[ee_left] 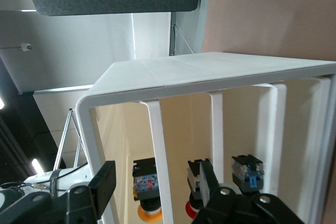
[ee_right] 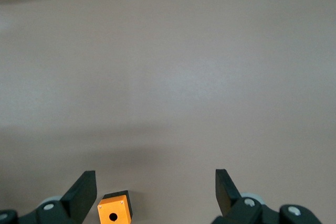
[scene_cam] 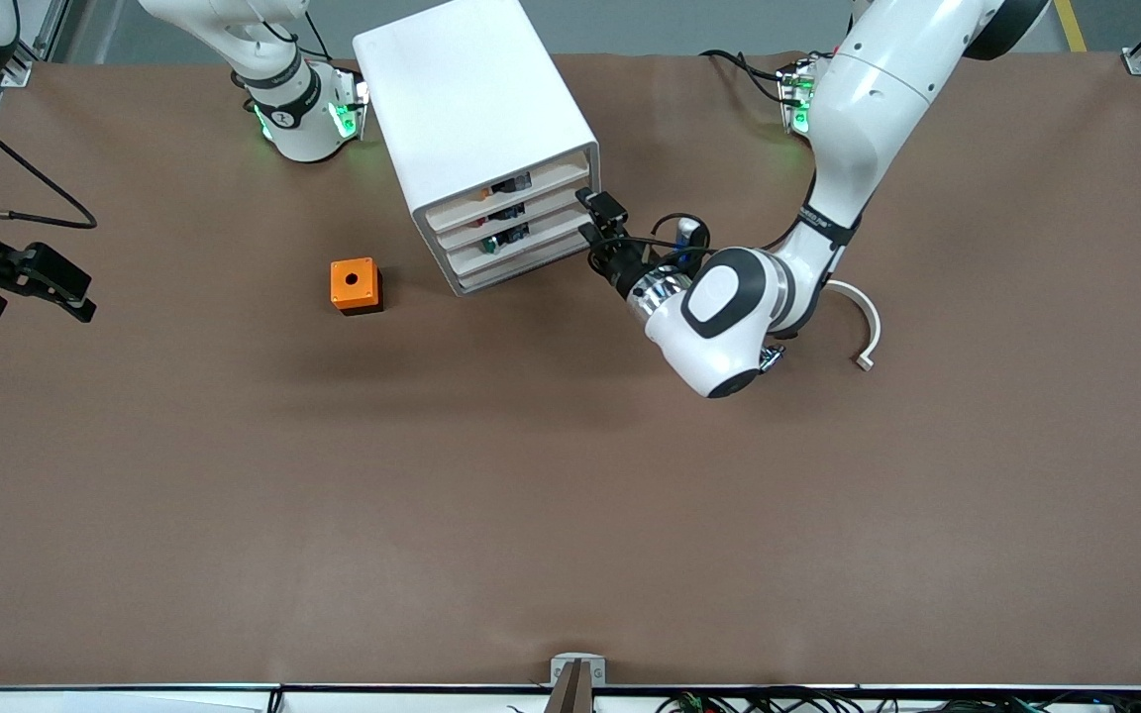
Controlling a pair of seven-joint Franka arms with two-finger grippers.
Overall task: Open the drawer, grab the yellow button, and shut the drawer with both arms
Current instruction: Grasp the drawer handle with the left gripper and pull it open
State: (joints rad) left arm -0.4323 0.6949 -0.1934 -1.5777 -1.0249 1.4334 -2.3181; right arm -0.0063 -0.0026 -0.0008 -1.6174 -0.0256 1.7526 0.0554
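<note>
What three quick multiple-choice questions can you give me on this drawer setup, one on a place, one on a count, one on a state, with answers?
1. Where is the left gripper?
A. Over the orange cube
B. In front of the cabinet's drawers
C. On top of the cabinet

2. How many drawers does the cabinet have?
A. Two
B. Four
C. Six

3. What state is the right gripper in?
A. Open and empty
B. Shut on a button
C. Shut on the cube

Answers: 1 B, the front view shows it at the drawer fronts, by the top drawer. 2 B, four white fronts are stacked. 3 A, its wrist view shows the fingers spread wide over bare table near the orange cube, where that arm waits.
</note>
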